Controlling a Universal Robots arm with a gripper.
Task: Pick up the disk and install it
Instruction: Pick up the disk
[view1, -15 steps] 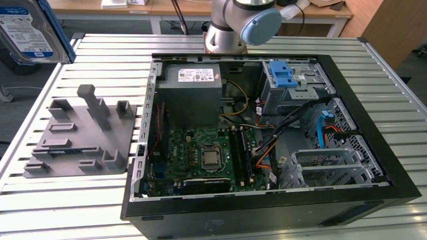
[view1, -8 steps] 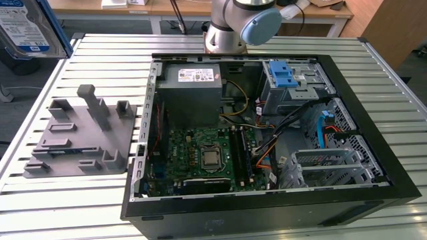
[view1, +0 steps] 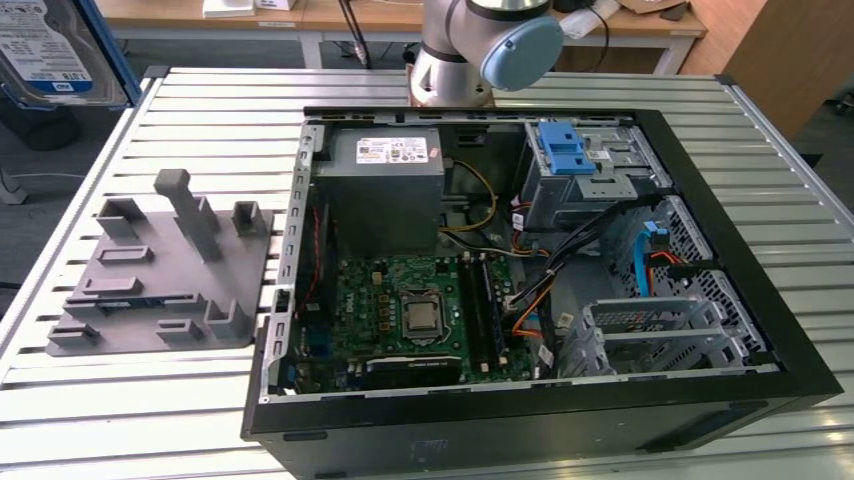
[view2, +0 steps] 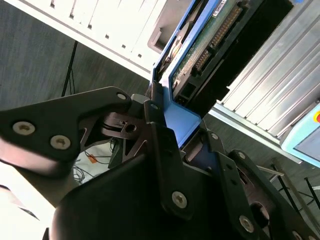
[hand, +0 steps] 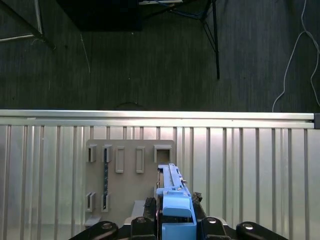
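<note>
Progress stands about halfway, by my judgement: the disk is lifted and gripped, but not yet in the case. On the slatted table (view1: 160, 400) the open case (view1: 534, 425) lies on its side. It holds a power supply (view1: 384, 185) at the far side, a motherboard (view1: 414, 310) nearer, loose cables (view1: 534, 290), and a drive cage (view1: 594, 165) with a blue latch (view1: 566, 150) at the exterior view's far right. No disk shows in the metal bays along that right side. A grey fixture (view1: 147, 270) sits just left of the case, and its slots hold no disk. The disk (view1: 47, 50) hangs high at the exterior view's far left, well apart from the case; the first wrist view shows it edge-on above the fixture. The gripper (view2: 182, 132) is closed narrowly on the disk's blue rail, a finger pressed on either side.
</note>
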